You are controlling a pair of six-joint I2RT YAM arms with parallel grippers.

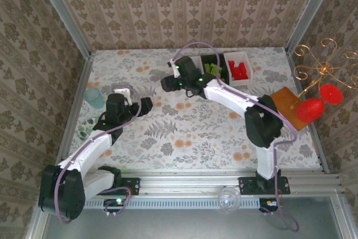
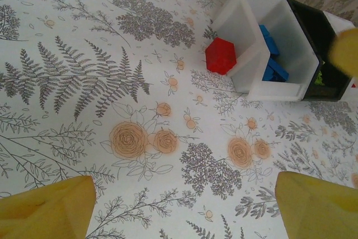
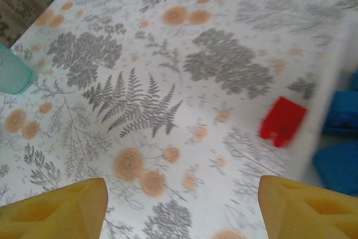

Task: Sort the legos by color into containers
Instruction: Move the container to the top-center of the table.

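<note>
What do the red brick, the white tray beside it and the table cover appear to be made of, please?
Red brick: looks like hard moulded plastic, with crisp edges and a slight sheen.
White tray: probably thin rigid plastic, smooth and satiny, with even straight walls.
Table cover: seemingly a printed floral sheet, matte and flat; whether it is paper, vinyl or cloth cannot be told.

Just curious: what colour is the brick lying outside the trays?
The brick is red, clearest in the left wrist view.

Patterned walls (image 1: 184, 4), floral tablecloth (image 1: 184, 132)
</note>
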